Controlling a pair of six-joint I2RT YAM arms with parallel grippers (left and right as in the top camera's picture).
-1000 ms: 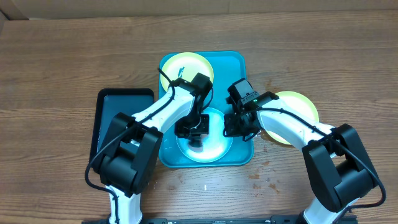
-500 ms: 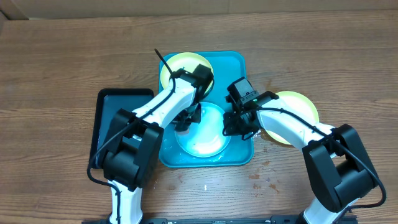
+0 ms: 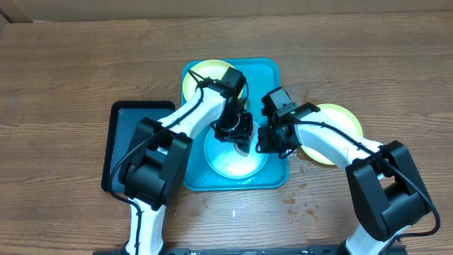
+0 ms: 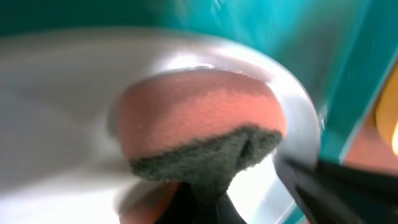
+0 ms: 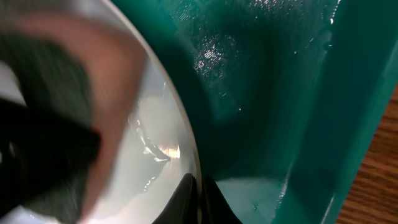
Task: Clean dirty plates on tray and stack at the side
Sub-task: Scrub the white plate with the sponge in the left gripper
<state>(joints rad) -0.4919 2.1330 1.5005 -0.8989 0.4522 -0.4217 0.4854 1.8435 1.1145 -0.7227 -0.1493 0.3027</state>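
Sponge (image 4: pixel 199 124), clamped in the left tool (image 3: pixel 237 131), is pressing on the light blue plate (image 3: pixel 233 161) in the near half of the tray (image 3: pixel 272 71). The right tool (image 3: pixel 270 145) is pinching that plate's rim. One yellow-green plate (image 3: pixel 207 71) is sitting at the tray's far end, a second plate (image 3: pixel 343 117) right of the tray.

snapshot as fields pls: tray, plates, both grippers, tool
tray: turquoise tray, mid table
plate being cleaned: light blue plate, near half of the turquoise tray
other plates: yellow-green plate at the tray's far end; second yellow-green plate on the table, right of it
left gripper: shut on sponge, pressed on the light blue plate
right gripper: pinching that plate's right rim
also: black tray, left
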